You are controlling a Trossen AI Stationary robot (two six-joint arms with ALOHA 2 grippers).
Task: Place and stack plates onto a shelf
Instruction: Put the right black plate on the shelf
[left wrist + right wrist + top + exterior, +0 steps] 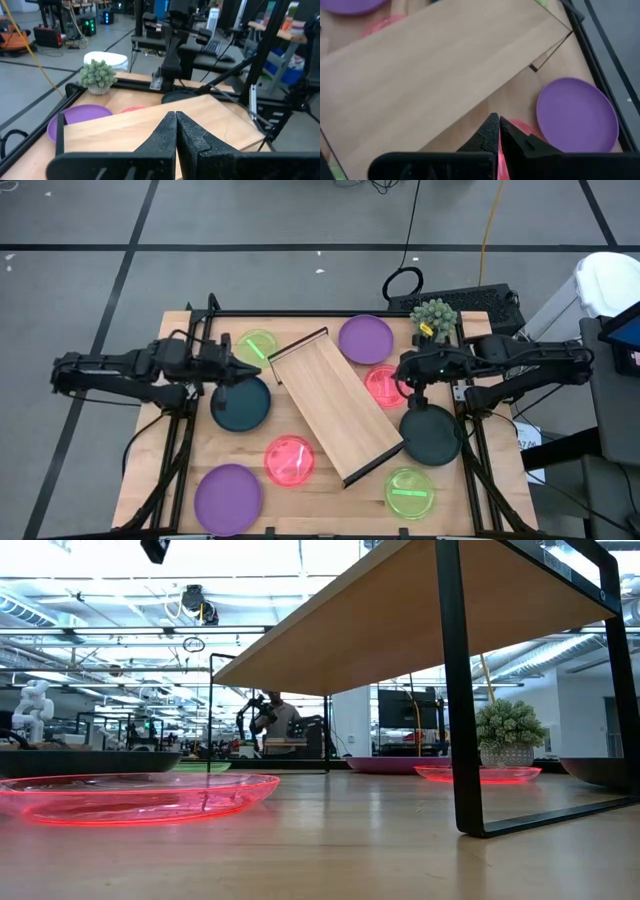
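The shelf (335, 405), a light-wood board on dark end frames (455, 690), stands slantwise mid-table. Around it lie single plates: green (257, 345), purple (365, 338), pink (385, 385), dark teal (242, 402), dark teal (430, 432), pink (290, 460), purple (228, 498) and green (410, 492). My left gripper (255, 368) is shut and hovers by the shelf's far-left corner, between the green and dark plates; its fingers (176, 130) point across the board. My right gripper (400, 370) is shut above the right pink plate (522, 131); the low view shows no finger on that plate (478, 774).
A small potted plant (434, 315) stands at the table's far-right corner, beside a dark keyboard (470, 300) beyond the edge. Dark frame rails (190, 410) run along the table's left and right sides. A person (275, 725) stands far off in the room.
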